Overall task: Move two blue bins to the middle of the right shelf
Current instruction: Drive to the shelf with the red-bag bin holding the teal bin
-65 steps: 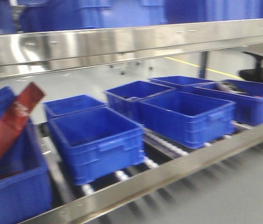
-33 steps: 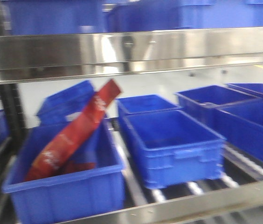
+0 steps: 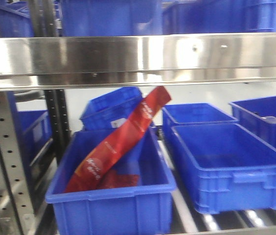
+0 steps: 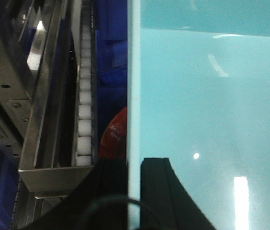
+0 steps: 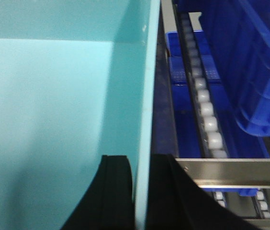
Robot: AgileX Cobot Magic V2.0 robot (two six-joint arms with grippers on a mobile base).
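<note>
Each gripper, left point(image 4: 134, 165) and right point(image 5: 142, 163), pinches a wall of the pale bin point(image 4: 211, 105). It looks mid-carry beside the roller shelf point(image 3: 187, 210); placement remains.

The front camera faces the shelf point(image 3: 138, 58) level and close. Each wrist camera looks along a pale wall point(image 4: 207, 120), close, sharing the roller track point(image 5: 204, 112) and blue bins point(image 3: 226, 166).
</note>
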